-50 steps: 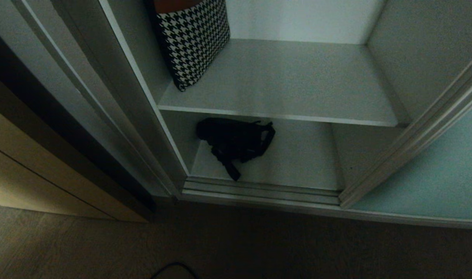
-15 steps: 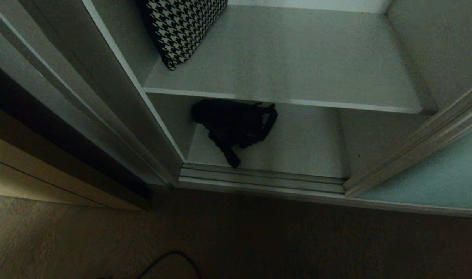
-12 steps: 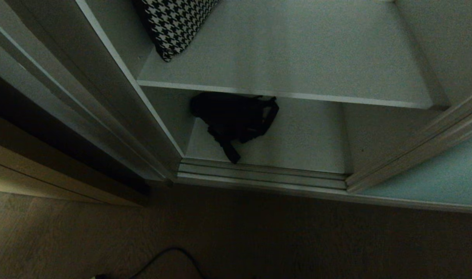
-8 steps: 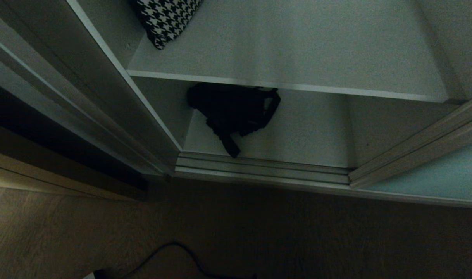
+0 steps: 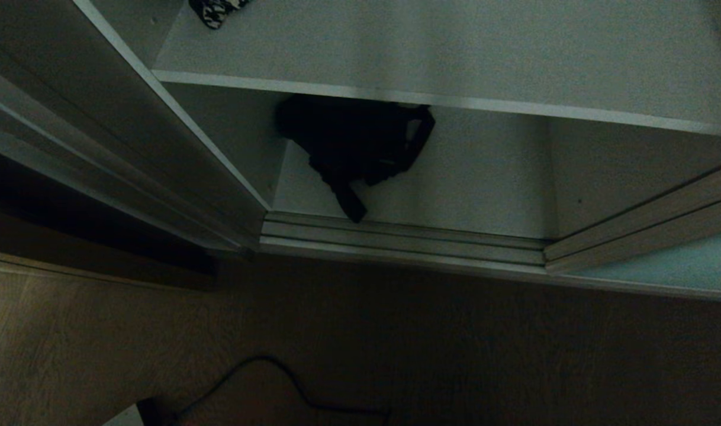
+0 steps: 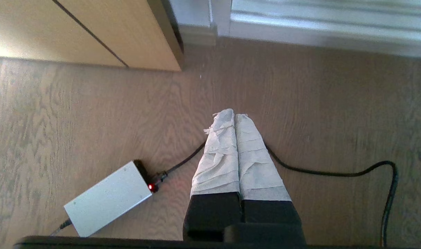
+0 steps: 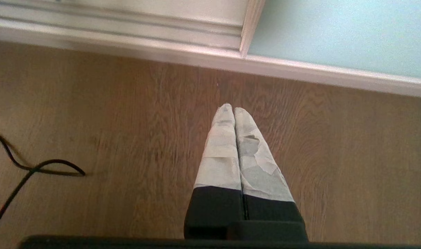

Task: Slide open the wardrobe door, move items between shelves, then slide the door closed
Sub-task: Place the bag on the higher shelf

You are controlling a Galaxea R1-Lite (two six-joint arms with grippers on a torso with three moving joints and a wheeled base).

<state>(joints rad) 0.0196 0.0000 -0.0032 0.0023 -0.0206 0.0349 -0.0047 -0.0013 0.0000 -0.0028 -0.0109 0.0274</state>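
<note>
Nearest, the left gripper (image 6: 234,116) and right gripper (image 7: 233,109) hang over bare wood floor (image 5: 455,355), tips pressed together, empty. Only the wrist views show them; a cable (image 6: 335,173) and a silver box (image 6: 108,197) lie on the floor too. Beyond the track (image 5: 402,239), the door (image 5: 662,266) stands slid right; a black bag (image 5: 354,142) lies on the bottom shelf (image 5: 485,189) under the upper shelf (image 5: 455,53), patterned cloth (image 5: 215,9) at its far-left corner.

The head view is dim and grainy; the upper shelf (image 5: 455,53) catches the most light, and the black fabric piece (image 5: 354,148) beneath it sinks into shadow. Both wrist views are bright. Near the beige cabinet front (image 6: 93,31) a warm glare falls; the floor track (image 6: 328,31) beside it looks soft.
</note>
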